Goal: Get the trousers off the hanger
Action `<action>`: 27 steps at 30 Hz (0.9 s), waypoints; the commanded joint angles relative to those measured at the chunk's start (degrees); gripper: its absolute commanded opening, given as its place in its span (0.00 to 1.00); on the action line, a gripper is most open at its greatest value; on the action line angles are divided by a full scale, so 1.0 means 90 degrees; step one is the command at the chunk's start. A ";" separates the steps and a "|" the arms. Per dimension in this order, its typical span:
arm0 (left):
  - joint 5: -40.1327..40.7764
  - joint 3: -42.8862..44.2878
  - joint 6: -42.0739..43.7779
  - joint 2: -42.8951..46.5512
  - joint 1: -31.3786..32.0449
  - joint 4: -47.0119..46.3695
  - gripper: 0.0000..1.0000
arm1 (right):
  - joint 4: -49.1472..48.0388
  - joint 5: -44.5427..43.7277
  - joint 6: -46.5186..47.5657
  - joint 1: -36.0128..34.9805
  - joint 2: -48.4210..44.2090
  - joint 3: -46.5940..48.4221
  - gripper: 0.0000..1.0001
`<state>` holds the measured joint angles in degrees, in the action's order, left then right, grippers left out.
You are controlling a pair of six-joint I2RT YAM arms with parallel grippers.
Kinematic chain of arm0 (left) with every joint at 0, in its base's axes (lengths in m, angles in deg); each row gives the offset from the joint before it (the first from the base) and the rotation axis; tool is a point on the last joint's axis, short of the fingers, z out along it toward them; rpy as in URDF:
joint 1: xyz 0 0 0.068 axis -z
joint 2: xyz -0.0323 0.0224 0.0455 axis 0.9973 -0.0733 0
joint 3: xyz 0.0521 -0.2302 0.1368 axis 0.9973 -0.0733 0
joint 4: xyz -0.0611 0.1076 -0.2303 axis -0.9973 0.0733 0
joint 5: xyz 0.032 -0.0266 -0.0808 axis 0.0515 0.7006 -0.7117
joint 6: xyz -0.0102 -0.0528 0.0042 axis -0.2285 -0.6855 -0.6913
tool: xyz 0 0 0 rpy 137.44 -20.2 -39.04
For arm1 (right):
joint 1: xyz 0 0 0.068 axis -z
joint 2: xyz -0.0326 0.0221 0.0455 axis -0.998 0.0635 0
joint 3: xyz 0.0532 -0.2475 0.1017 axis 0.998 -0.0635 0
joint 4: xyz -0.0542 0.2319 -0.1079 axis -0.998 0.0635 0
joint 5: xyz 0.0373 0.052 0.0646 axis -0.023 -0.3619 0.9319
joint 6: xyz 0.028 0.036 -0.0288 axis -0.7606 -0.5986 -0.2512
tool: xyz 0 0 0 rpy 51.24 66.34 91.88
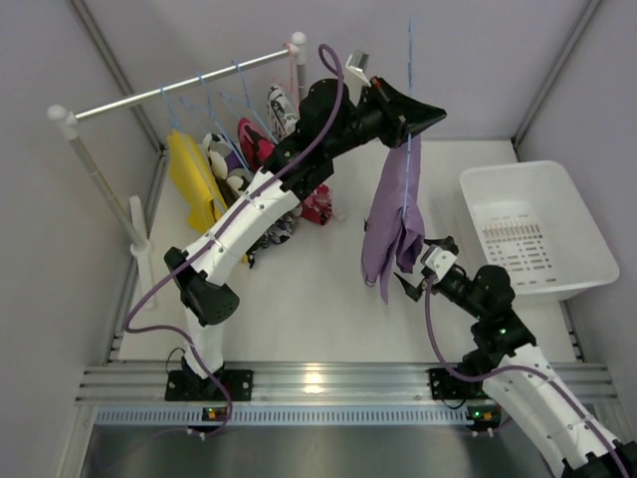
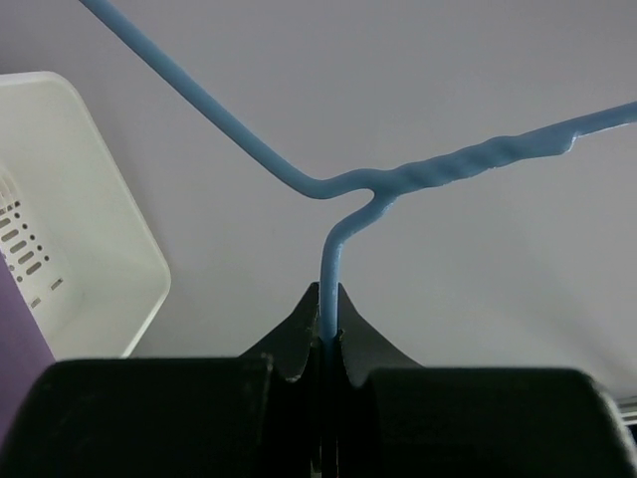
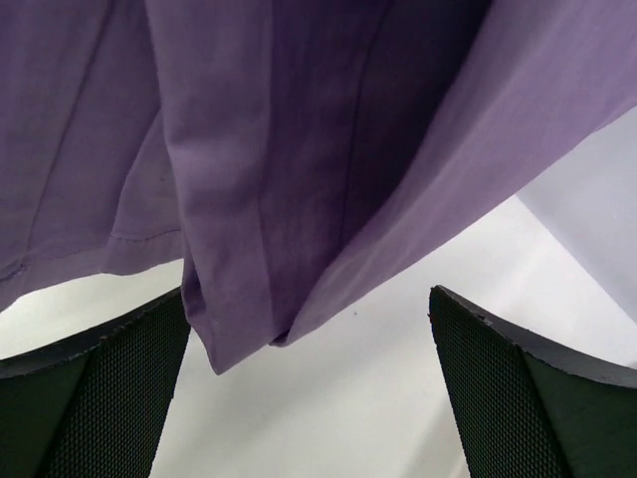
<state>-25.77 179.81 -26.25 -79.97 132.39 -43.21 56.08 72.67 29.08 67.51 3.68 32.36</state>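
While hanger (image 2: 329,274) is pinched by left gripper (image 2: 328,341), soft, light trousers (image 1: 393,219) are best taken at hem by right gripper (image 3: 309,329), jaws spread.

The lilac trousers (image 3: 299,149) are matt woven cloth, smooth, with stitched seams and hems. The hanger (image 2: 328,269) is thin blue wire with a smooth, faintly shiny coating. The right gripper (image 3: 309,291) has black pads (image 3: 100,398) with a rough, fine mesh texture. The left gripper (image 2: 328,319) is matt black plastic. The basket (image 1: 513,169) is white plastic, the rail (image 1: 179,90) polished metal.
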 commanded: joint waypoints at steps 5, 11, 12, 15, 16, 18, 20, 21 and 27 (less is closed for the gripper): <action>0.0065 0.0362 -0.0306 0.0204 -0.0049 -0.0914 0.00 | -0.1653 -0.2057 -0.0201 -0.1400 0.0560 0.0516 1.00; 0.0163 0.0371 -0.0384 0.0136 -0.0098 -0.0817 0.00 | -0.2278 -0.3179 -0.0191 -0.2250 0.1068 0.0701 0.99; 0.0163 0.0371 -0.0374 0.0136 -0.0108 -0.0817 0.00 | -0.2366 -0.3259 -0.0201 -0.2290 0.1127 0.0702 0.99; 0.0153 0.0352 -0.0345 0.0146 -0.0118 -0.0778 0.00 | -0.2436 -0.3581 -0.0357 -0.2310 0.1186 0.0876 1.00; 0.0144 0.0342 -0.0325 0.0146 -0.0118 -0.0749 0.00 | -0.2387 -0.3688 -0.0376 -0.2310 0.1176 0.0916 1.00; 0.0153 0.0313 -0.0315 0.0136 -0.0137 -0.0709 0.00 | -0.2377 -0.3854 -0.0406 -0.2319 0.1118 0.1043 0.99; 0.0163 0.0293 -0.0306 0.0126 -0.0137 -0.0709 0.00 | -0.2367 -0.3952 -0.0416 -0.2319 0.1089 0.1140 0.99; 0.0173 0.0274 -0.0315 0.0117 -0.0137 -0.0709 0.00 | -0.2357 -0.3982 -0.0406 -0.2319 0.1088 0.1238 0.99; 0.0192 0.0030 -0.0316 0.0185 -0.0128 -0.0602 0.00 | -0.2396 -0.3846 -0.0221 -0.2310 0.1059 0.1443 1.00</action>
<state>-25.13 179.68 -27.08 -79.97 131.27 -43.17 39.38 38.83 26.72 47.75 13.93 42.61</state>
